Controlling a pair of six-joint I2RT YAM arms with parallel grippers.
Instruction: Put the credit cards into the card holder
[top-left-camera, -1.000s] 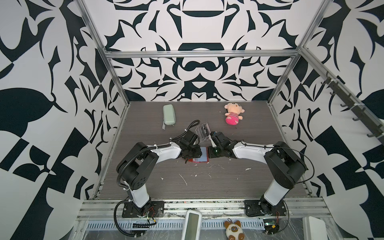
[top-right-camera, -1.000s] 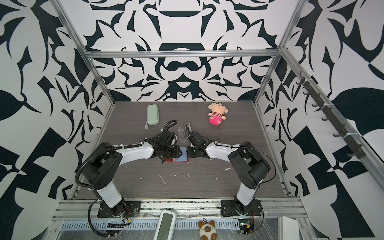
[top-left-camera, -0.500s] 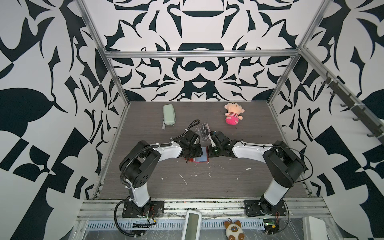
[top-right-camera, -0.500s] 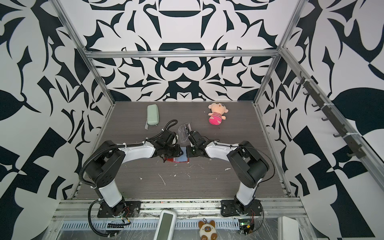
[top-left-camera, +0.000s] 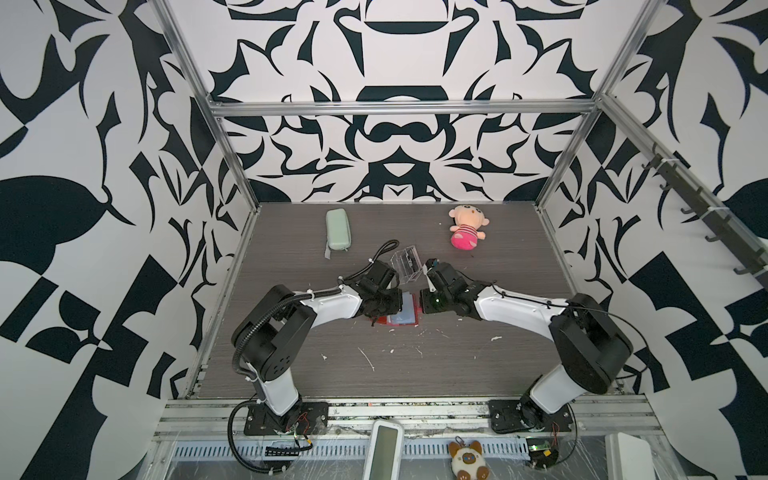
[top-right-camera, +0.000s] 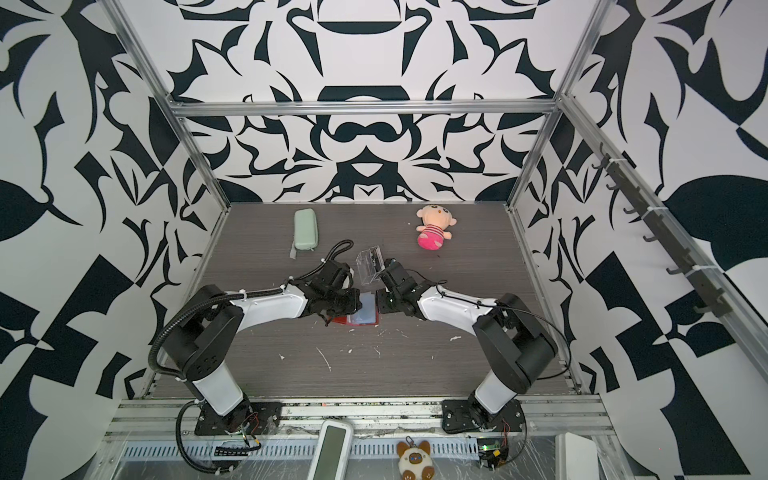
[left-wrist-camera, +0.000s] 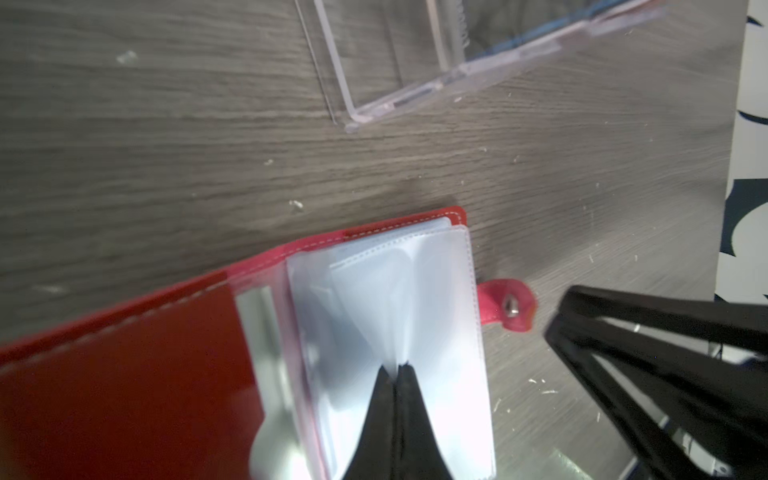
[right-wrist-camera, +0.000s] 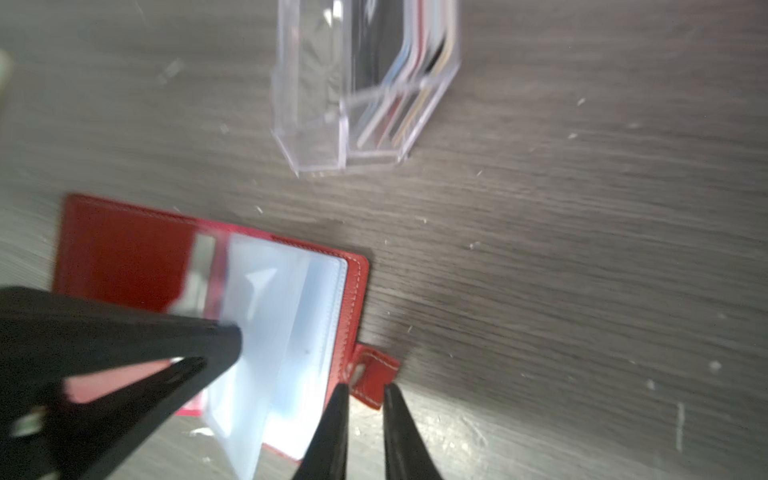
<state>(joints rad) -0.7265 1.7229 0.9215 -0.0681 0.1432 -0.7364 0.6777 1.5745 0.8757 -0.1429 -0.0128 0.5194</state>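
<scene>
The card holder (left-wrist-camera: 137, 365) is lying open near the middle of the table (right-wrist-camera: 582, 249), between the two arms, with its red cover flat and its clear pages fanning upward. The left gripper (left-wrist-camera: 397, 372) is pinching one sleeve page (left-wrist-camera: 401, 332) with its jaws pressed together, holding that page up off the others. The right gripper (right-wrist-camera: 365, 392) is hovering low at the holder's tab edge, jaws parted narrowly, one on each side of the snap tab (right-wrist-camera: 374, 365). It is carrying no card, and whether it is touching the tab cannot be told. The credit cards (right-wrist-camera: 415, 62) are standing on edge inside the clear acrylic box (right-wrist-camera: 316, 104), just behind the holder. Whether any sleeve is already filled cannot be told. The step in hand looks like opening a pocket. It is likely going best if the left gripper is lifting a single layer, gently, so the mouth gapes without dragging the light booklet. The right gripper would then be taking a card by its exposed top edge and feeding it in corner first, flat with the sleeve. The pale green case (top-left-camera: 337, 230) and plush doll (top-left-camera: 466, 227) are lying well apart at the back.
</scene>
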